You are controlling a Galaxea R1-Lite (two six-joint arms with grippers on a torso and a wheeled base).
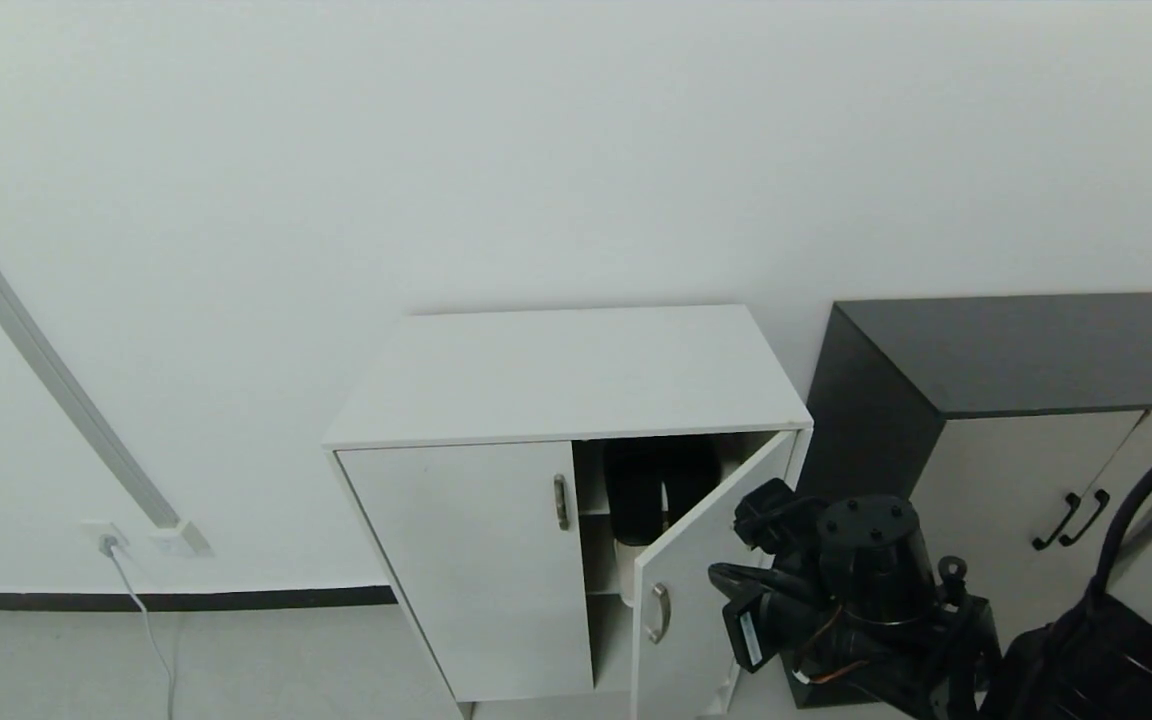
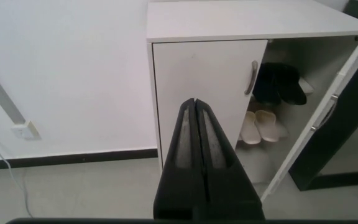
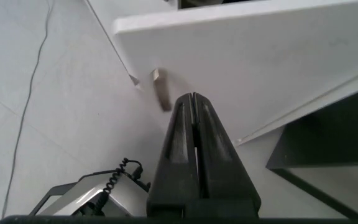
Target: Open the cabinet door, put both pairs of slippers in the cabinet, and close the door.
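Judging from the head view, the task looks nearly finished. The white cabinet has its left door shut and its right door swung partway out, and the black slippers sit on the cabinet's upper shelf. Closing that door seems to be what is left. The right arm sits just outside the cabinet's open door, between it and the dark cabinet.

From the left wrist view, the left end effector has its fingers pressed together on nothing and is held well in front of the cabinet's left door. Inside the cabinet, the black slippers lie on the upper shelf and the cream slippers on the shelf below. Both pairs are well apart from this end effector.

From the right wrist view, the right end effector is likewise closed and empty. Its tips are near the outer face of the cabinet's right door, just beside the door handle; whether they touch the panel I cannot tell. A push on that face would likely finish the job.
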